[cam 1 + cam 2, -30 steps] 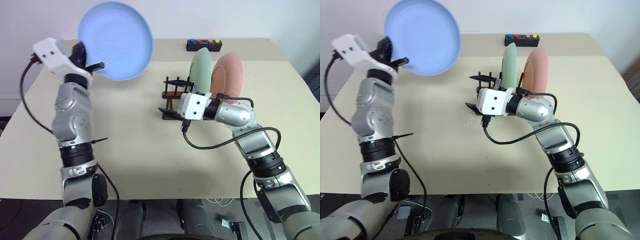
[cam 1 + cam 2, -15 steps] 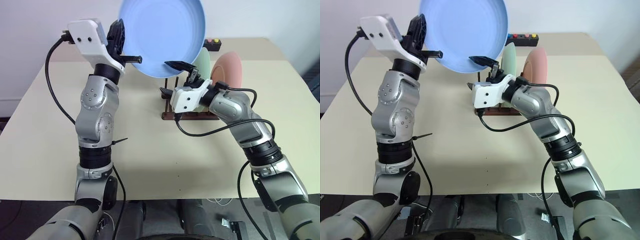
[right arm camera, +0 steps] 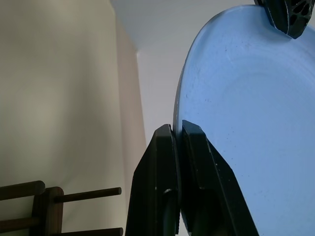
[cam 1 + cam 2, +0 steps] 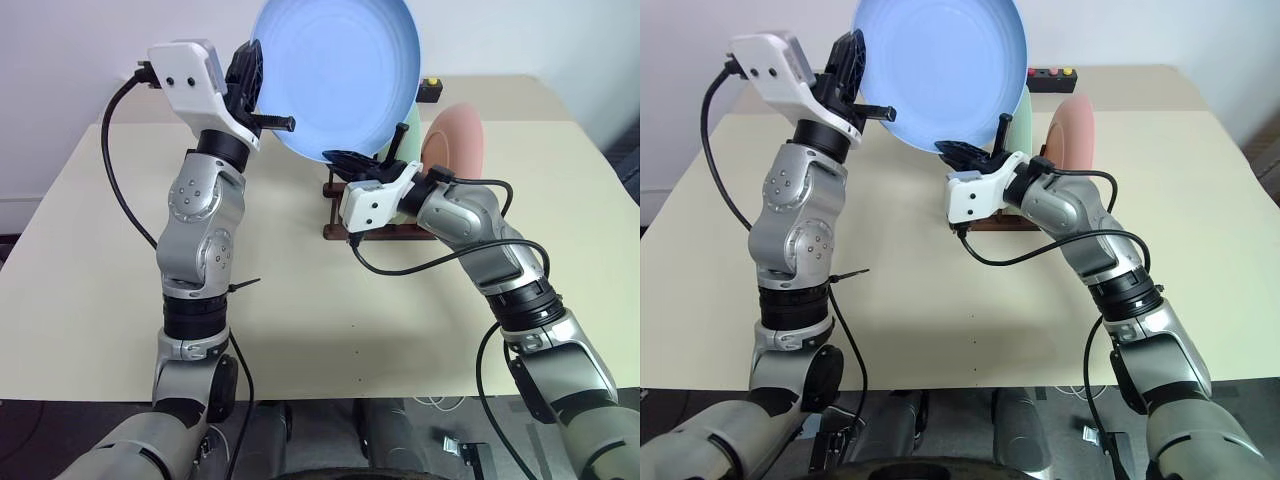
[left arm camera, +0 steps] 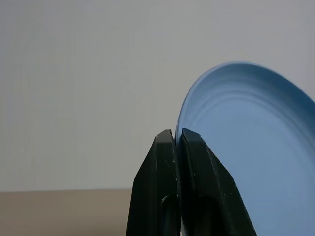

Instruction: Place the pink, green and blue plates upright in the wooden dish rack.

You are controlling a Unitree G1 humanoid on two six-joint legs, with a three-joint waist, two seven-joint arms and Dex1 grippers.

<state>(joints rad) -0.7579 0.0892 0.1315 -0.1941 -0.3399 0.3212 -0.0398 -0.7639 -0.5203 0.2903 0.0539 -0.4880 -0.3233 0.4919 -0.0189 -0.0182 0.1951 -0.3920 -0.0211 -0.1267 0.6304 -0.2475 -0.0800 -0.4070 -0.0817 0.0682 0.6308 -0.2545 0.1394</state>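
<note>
Left eye view: both arms reach over a beige rectangular table (image 4: 90, 300). Right gripper (image 4: 352, 162) is pinched shut on the lower rim of a light blue round matte plate (image 4: 335, 75), held tilted in the air above the middle of the table; left gripper (image 4: 268, 112) is clamped on the plate's left rim. Beyond, toward the far edge, a dark brown wooden dish rack (image 4: 375, 230) holds a pale mint green plate (image 4: 409, 135) and a salmon pink plate (image 4: 455, 145) upright, side by side.

The blue plate (image 4: 335, 75) hangs above the rack (image 4: 345, 210), left of two standing plates (image 4: 455, 140).
</note>
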